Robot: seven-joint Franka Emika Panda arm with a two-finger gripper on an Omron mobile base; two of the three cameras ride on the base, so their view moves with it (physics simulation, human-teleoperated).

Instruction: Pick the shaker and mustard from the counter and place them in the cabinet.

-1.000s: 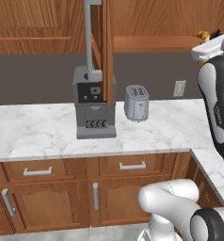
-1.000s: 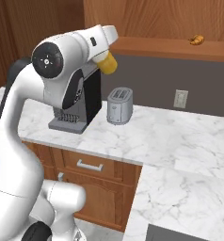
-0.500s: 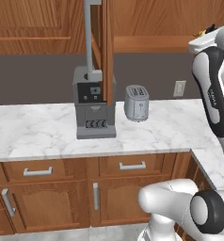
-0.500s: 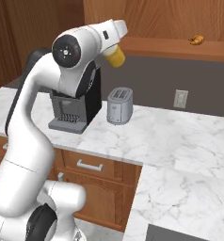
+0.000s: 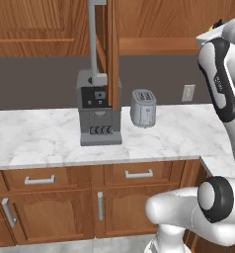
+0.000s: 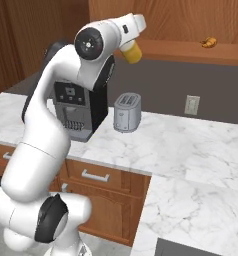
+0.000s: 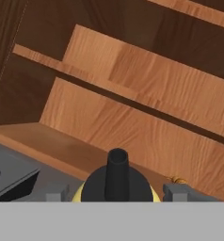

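My gripper is raised high in front of the open cabinet and is shut on the mustard, whose yellow body hangs tilted below the hand. In the hand view the mustard's dark nozzle cap stands between my fingertips, pointing at the cabinet's wooden shelf. The gripper also shows at the top right of the left base view. Below lies the white marble counter. The shaker is out of view.
A dark coffee machine and a silver toaster stand on the counter at the back wall. The cabinet door stands open edge-on above the machine, with its grey bar handle. A small golden pastry lies on the shelf.
The arm has lifted the mustard higher and carried it right, closer to the cabinet shelf. The grip has not changed.
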